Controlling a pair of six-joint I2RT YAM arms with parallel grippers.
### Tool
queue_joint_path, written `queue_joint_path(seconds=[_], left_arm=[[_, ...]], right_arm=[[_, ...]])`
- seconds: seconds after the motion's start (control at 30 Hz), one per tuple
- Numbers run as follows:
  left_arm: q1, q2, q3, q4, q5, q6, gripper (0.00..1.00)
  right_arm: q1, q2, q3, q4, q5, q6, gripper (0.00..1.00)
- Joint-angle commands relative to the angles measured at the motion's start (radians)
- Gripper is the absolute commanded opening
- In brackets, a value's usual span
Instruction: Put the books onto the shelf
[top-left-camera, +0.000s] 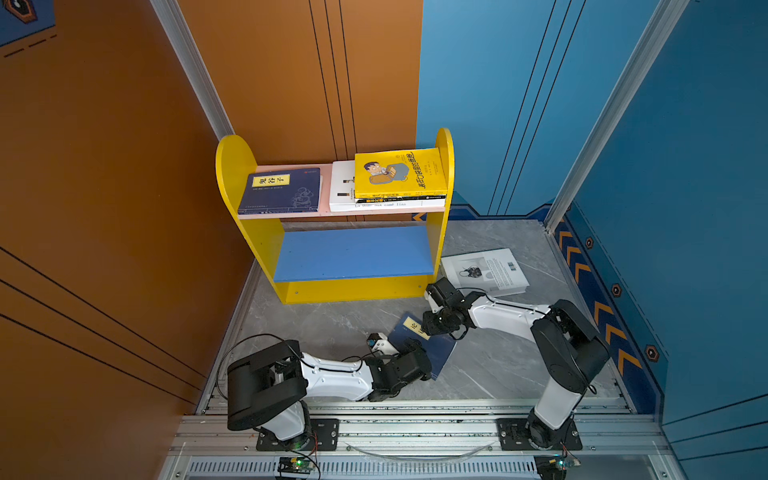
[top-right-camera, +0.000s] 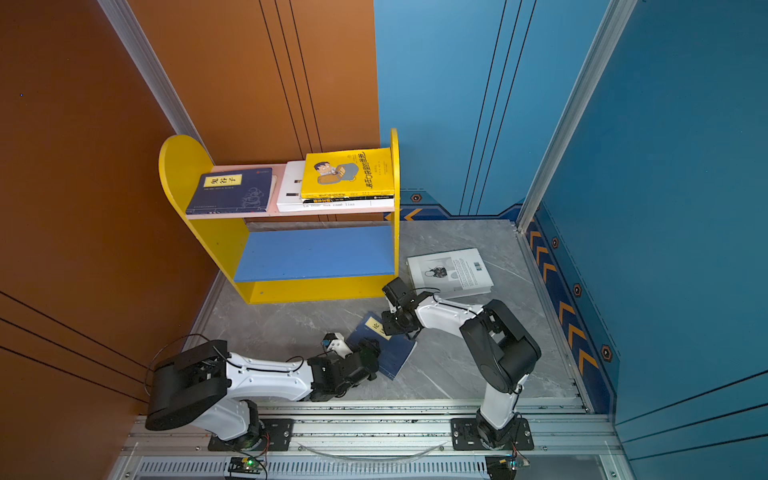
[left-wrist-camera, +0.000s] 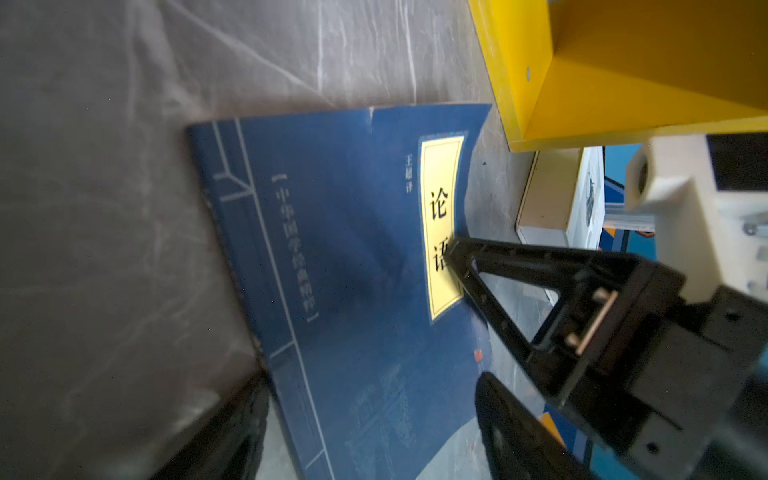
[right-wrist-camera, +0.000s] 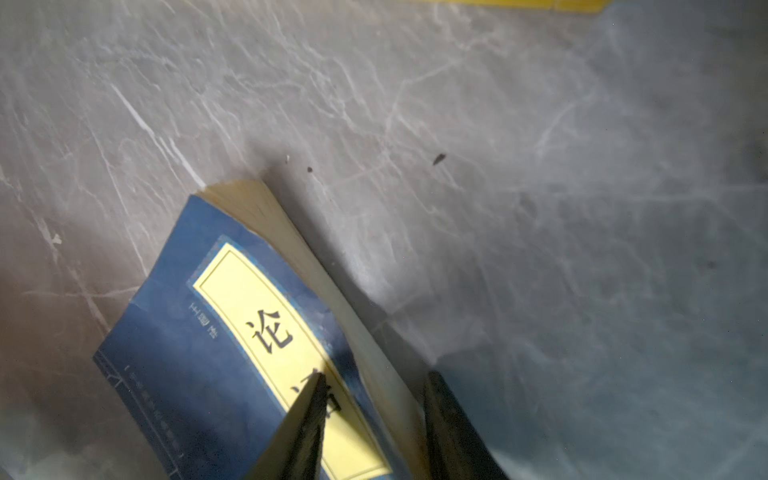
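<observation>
Navy with a yellow title label, one book (left-wrist-camera: 345, 270) lies on the grey marbled tabletop (right-wrist-camera: 498, 124) between your two pincers. Your left pincer (top-left-camera: 415, 355) stands wide apart around the book's near end, with one finger (left-wrist-camera: 232, 432) hard by the spine and its mate past the opposite edge. Your right pincer (right-wrist-camera: 374, 390) straddles the page edge at the labelled far end. Its upper finger (left-wrist-camera: 457, 259) touches the label and the other sits beside the pages, but you cannot tell whether it has bitten yet. Beyond the right pincer, on its outer side, a white-grey book (top-left-camera: 484, 270) lies flat on the tabletop. Ahead of both pincers stands the shelf (top-left-camera: 353, 289). On its pink upper board (top-left-camera: 286, 215) rest a second navy book (top-left-camera: 280, 189) and a stack topped by the yellow book (top-left-camera: 399, 172).
</observation>
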Motion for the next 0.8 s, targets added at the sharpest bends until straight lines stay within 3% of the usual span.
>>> queue_joint_path(seconds=[0.0, 0.27, 0.77], left_arm=[[-0.003, -0.042, -0.013, 0.172, -0.054, 0.195, 0.76], [-0.002, -0.065, -0.027, 0.338, -0.065, 0.366, 0.65], [0.008, -0.049, -0.086, 0.651, -0.094, 0.449, 0.59]], right_arm=[[0.019, 0.073, -0.010, -0.039, -0.075, -0.010, 0.38], [0.057, 0.075, 0.016, -0.030, -0.131, -0.018, 0.37], [0.045, 0.086, 0.028, -0.017, -0.210, -0.040, 0.37]])
